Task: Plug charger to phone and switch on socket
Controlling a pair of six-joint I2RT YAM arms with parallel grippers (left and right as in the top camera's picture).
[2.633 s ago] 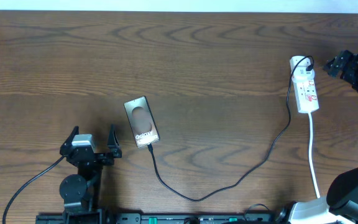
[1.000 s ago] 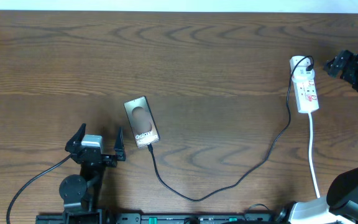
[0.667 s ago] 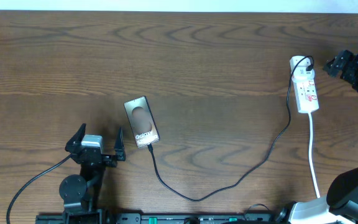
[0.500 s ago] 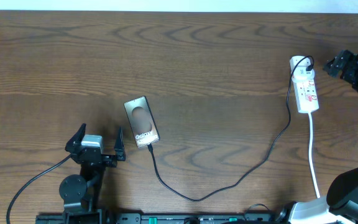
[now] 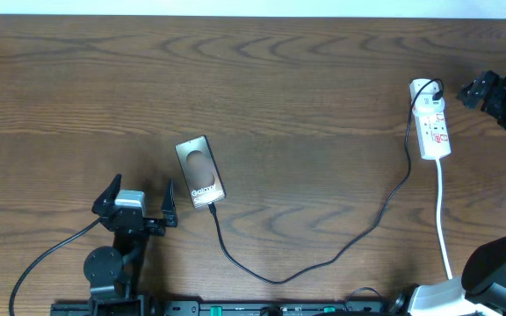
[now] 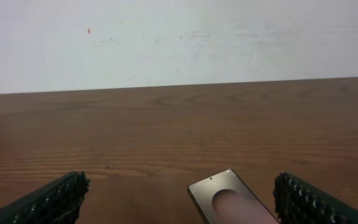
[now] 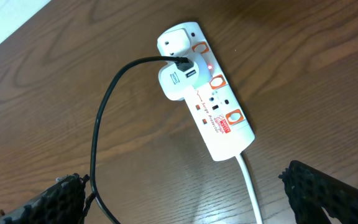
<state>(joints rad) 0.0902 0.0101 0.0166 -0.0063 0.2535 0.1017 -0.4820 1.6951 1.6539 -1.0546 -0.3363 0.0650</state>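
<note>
The phone [image 5: 199,172] lies flat left of the table's middle, "Galaxy" end toward me. The charger cable [image 5: 323,259] runs from the phone's near end in a long curve to the socket [image 5: 432,121] at the far right. Its plug sits in a white adapter on the strip [image 7: 180,79], where a small red light glows. My left gripper [image 5: 139,199] is open and empty, just left of the phone; the phone's far end shows between its fingers [image 6: 229,199]. My right gripper [image 5: 473,90] is open and empty, right of the socket [image 7: 207,99].
The socket's white cord [image 5: 444,230] runs down the right side to the near edge. The right arm's base [image 5: 499,263] stands at the near right corner. A white wall [image 6: 179,37] rises behind the table's far edge.
My left gripper moved slightly right and turned a little clockwise between the earliest frame and one second ago. Since then nothing has moved.
</note>
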